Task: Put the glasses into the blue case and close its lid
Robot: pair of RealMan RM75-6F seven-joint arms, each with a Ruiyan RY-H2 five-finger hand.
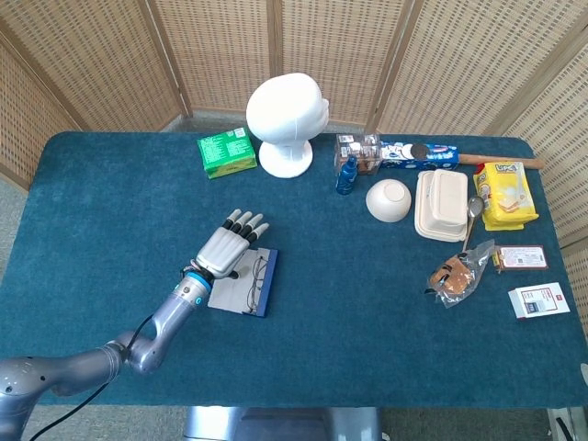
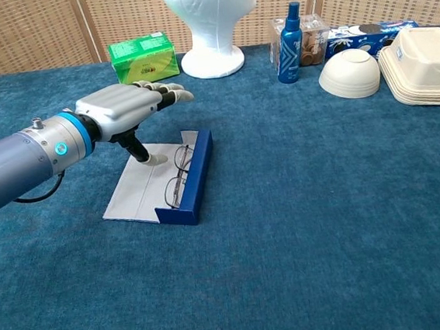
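On the near-left part of the table [image 1: 92,211], the blue case [image 2: 193,179] is lying open, grey lid [image 2: 133,189] flat toward the arm. The glasses [image 2: 176,173] are already sitting in it, folded, against the blue wall. I'm holding the left hand [image 2: 125,112] empty above the lid's far end, fingers extended and a little apart, thumb pointing down near the lid; contact I cannot tell. I'm judging that placement done, closing pending, so I'm keeping the hand there to get under the lid edge and flip it. Right hand isn't showing in either view.
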